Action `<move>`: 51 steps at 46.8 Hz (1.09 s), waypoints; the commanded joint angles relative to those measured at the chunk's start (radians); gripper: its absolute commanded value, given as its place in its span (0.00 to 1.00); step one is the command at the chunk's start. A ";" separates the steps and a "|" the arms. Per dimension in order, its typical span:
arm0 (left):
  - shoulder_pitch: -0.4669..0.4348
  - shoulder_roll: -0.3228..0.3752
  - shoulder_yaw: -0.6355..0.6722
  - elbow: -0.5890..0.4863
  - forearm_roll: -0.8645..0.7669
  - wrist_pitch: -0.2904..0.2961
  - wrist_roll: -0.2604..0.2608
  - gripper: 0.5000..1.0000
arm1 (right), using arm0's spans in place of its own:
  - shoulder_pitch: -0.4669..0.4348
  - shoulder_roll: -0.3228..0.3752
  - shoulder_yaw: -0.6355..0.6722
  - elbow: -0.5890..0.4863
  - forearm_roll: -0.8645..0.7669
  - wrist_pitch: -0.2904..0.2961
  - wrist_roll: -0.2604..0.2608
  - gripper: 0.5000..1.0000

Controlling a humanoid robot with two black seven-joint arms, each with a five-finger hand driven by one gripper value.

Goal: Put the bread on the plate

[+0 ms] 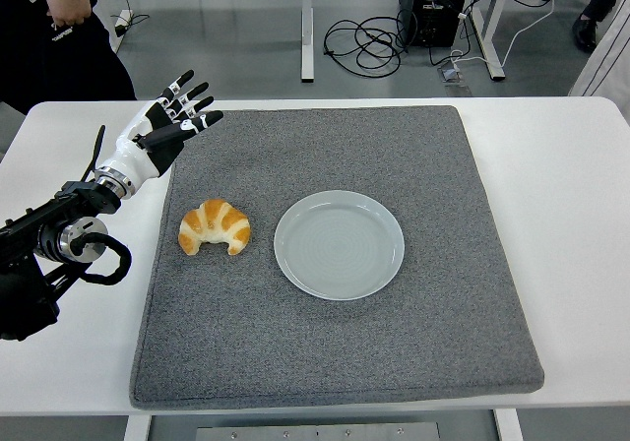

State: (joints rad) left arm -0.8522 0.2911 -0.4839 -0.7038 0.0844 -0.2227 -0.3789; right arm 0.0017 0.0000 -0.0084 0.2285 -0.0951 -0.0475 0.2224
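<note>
From my feed the person [49, 28] at upper left is cut off at the frame edge. Left hand [167, 126] hovers there, fingers spread, holding nothing. Croissant [215, 227] sits centre-left on the grey mat [394, 362], just beside the plate [339, 244]; white table [581, 215], cables [369, 37] on the floor behind

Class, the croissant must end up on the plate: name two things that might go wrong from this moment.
1. The left robot hand is open and well behind the croissant; a misjudged reach may nudge it along the grey mat.
2. The plate lies loose beside the croissant, so a low carry might knock its rim.
</note>
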 commanded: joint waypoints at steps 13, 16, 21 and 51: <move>0.004 -0.001 0.004 0.000 0.002 0.003 0.000 0.93 | 0.000 0.000 0.001 0.000 0.000 0.000 0.000 1.00; 0.004 -0.001 0.004 0.000 0.002 0.003 0.000 0.93 | 0.000 0.000 0.001 0.000 0.000 0.000 0.000 1.00; 0.004 -0.001 0.004 0.001 0.002 0.003 0.000 0.93 | 0.001 0.000 0.001 0.000 0.000 0.000 0.000 1.00; 0.002 0.005 0.010 0.000 0.005 0.005 0.000 0.93 | 0.000 0.000 0.001 0.000 0.000 0.000 0.000 1.00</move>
State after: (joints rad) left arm -0.8468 0.2932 -0.4755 -0.7040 0.0879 -0.2177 -0.3789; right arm 0.0023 0.0000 -0.0076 0.2293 -0.0951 -0.0476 0.2224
